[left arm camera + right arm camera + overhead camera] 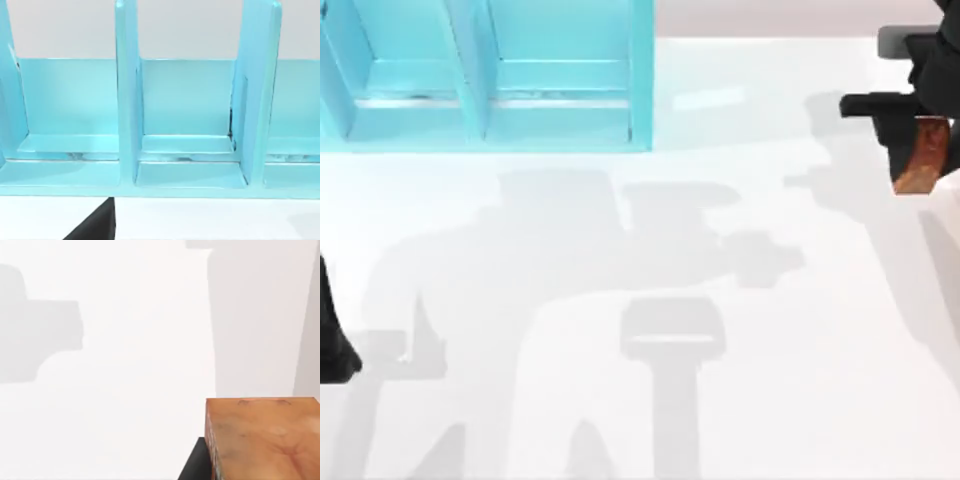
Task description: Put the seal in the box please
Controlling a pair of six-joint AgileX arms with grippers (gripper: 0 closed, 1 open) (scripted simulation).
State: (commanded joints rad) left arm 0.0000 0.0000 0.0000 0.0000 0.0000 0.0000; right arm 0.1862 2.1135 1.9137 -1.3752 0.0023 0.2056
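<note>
From above, the right gripper (920, 150) sits at the far right edge of the table (720, 400), its black body over the seal (923, 155) — a reddish-brown block whose side shows just beneath the dark fingers. The block sits between them, so the gripper appears to be pinching the seal. The box (485, 75), a light blue open unit with upright dividers, stands well apart from this gripper, across the table at the top left.

The right wrist view gives what the overhead one cannot: the seal's (262, 437) orange-brown face up close, with faint darker marks near one edge, and a black finger (192, 462) touching its side. Beyond it lies plain white table (125, 365) with grey shadows.

The left arm (335, 340) is parked at the table's left edge. Its wrist view faces the box (125, 100) straight on, showing separate compartments between the dividers, and a dark fingertip (97, 225) in front; whether that gripper is spread or pressed together I cannot tell.
</note>
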